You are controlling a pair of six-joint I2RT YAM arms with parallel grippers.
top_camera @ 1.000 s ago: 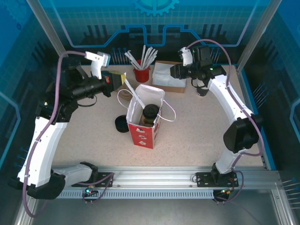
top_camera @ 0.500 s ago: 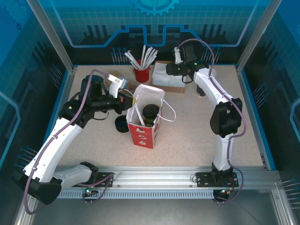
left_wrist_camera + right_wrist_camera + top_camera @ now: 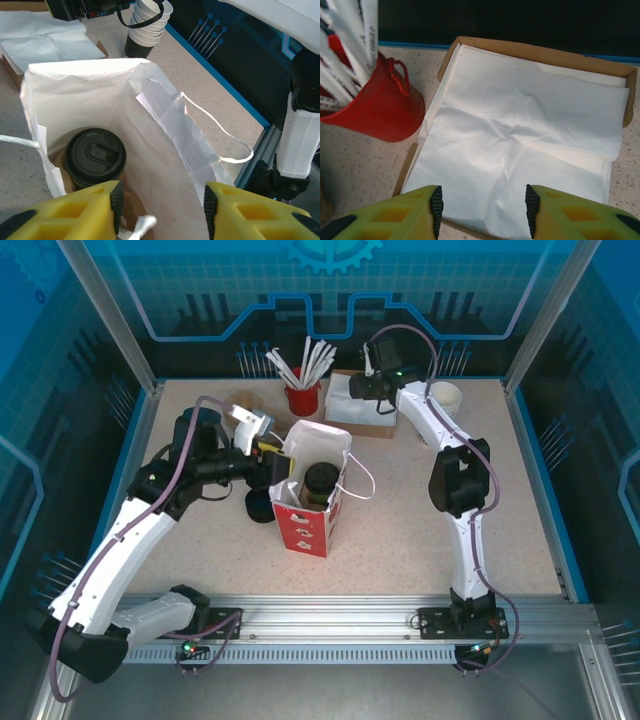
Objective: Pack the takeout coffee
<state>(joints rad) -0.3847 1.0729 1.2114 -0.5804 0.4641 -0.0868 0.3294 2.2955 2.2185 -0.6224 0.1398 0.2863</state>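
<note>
Top view: since a second earlier, the left arm has lowered its tool. The left tool (image 3: 266, 448) now sits at the left rim of the paper bag (image 3: 306, 528). The right arm has folded leftward, bringing the right tool (image 3: 356, 388) over the napkin box (image 3: 372, 427) and uncovering a stack of cups (image 3: 445, 398). The takeout coffee (image 3: 320, 480) stands upright inside the bag, as before.

Left wrist view: the left tool (image 3: 162, 200) hangs over the bag's (image 3: 75, 90) open mouth, its jaws spread and pinching nothing. The coffee's black lid (image 3: 96, 156) lies below, against the bag's left wall.

Right wrist view: the right tool (image 3: 482, 205) hovers above the white napkins (image 3: 520, 150) in the box (image 3: 540, 52), jaws spread and empty. A red cup (image 3: 375, 112) of wrapped straws stands just left of the box.
</note>
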